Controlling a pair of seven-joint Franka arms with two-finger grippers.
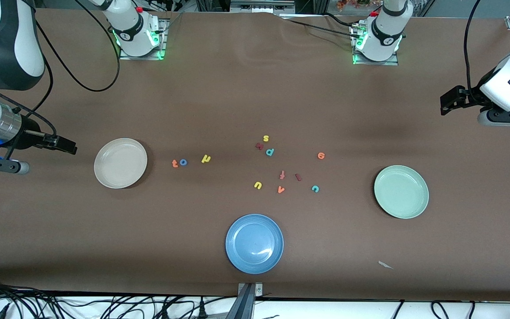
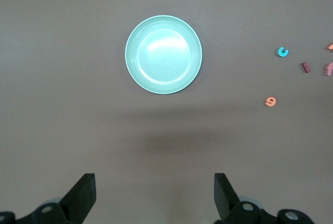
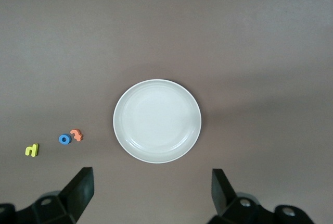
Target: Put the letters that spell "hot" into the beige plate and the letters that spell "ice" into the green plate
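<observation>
Front view, both plates bare, left pincer (image 2: 153,195) and right pincer (image 3: 151,193) wide open, holding nothing

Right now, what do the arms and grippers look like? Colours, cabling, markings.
Both arms have white shells with black joint bands; black cables trail from them. The bases glow green and carry a red button. The left gripper and right gripper have black fingers. In the wrist views the fingers show as flat black wedges on black mounts with silver screws.
</observation>
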